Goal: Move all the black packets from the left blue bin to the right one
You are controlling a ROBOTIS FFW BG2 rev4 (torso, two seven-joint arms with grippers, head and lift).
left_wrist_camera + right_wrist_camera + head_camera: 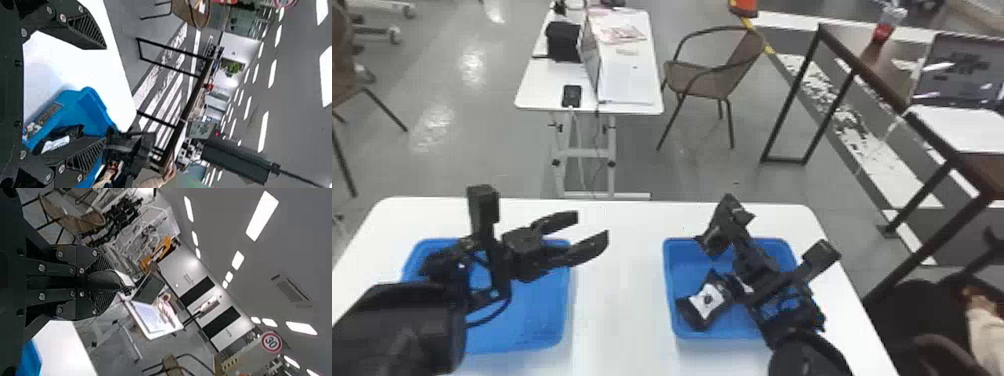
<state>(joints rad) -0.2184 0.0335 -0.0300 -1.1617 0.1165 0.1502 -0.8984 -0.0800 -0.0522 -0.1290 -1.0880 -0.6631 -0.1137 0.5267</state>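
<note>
The right gripper (103, 283), jaws narrowed on a black packet (109, 280), hangs above the right blue bin (684, 260); early release near its far rim could spill the load onto the worktop (617, 300). A white-labelled packet (704, 300) lies inside. Left of the bin, the left gripper (592, 226) spreads wide, empty.

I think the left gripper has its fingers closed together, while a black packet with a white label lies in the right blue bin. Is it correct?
Not quite: the left gripper is open, its two fingers standing well apart, as the head view shows. The rest is right: a black packet with a white label lies in the right blue bin.
</note>
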